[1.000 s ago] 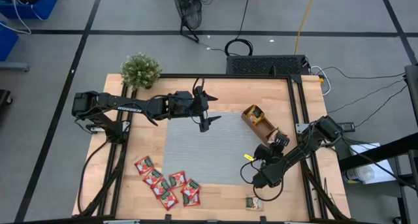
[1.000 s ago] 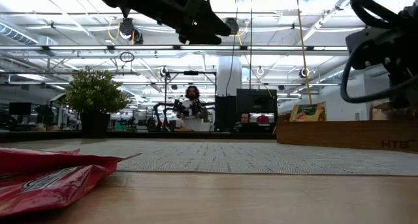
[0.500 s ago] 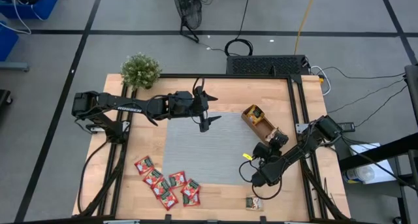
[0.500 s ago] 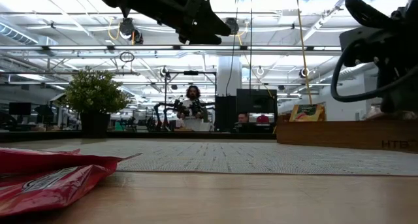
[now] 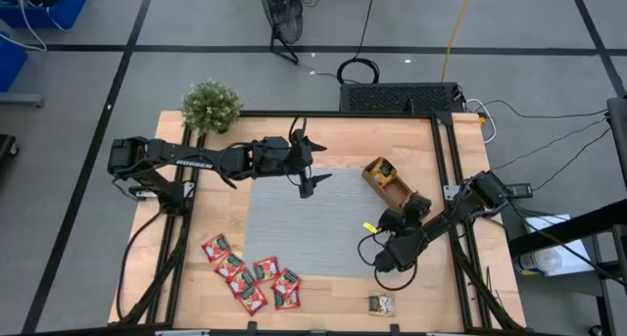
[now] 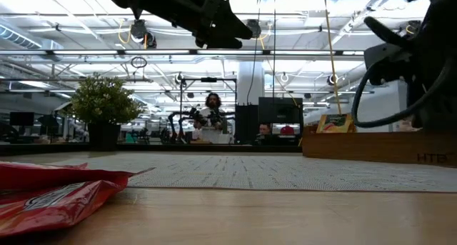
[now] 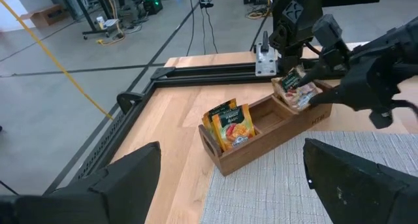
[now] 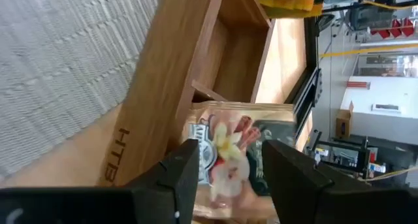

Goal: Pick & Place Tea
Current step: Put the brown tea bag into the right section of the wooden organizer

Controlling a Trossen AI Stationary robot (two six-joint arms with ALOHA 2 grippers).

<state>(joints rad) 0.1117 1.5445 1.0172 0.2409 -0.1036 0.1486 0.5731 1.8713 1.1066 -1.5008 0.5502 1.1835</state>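
The letters "HTB" were burned into the side of the wooden tray (image 8: 170, 87). No other writing could be read; the print on the sachets was too small.

The right gripper (image 8: 225, 162) was at the near end of the tray, by the table's right edge. Its fingers (image 8: 173, 178) stood a little apart. A pale sachet with dark green (image 8: 228, 152) lay in the end compartment, right between the fingertips. It was not clear whether the fingers still touched it.

The left gripper (image 5: 306, 163) hung above the far edge of the grey mat (image 5: 294, 228). It was wide open and held nothing.

The tray had a few compartments. Orange-yellow sachets (image 7: 230, 124) stood upright in the far end one. The middle one looked bare. The pale sachet was in the end one by the right gripper.

A bunch of red sachets (image 5: 250, 275) lay on the wood near the front left of the mat. One more pale sachet (image 5: 380, 304) lay alone on the wood near the front right. A small green plant (image 5: 211, 106) stood at the table's back left corner.
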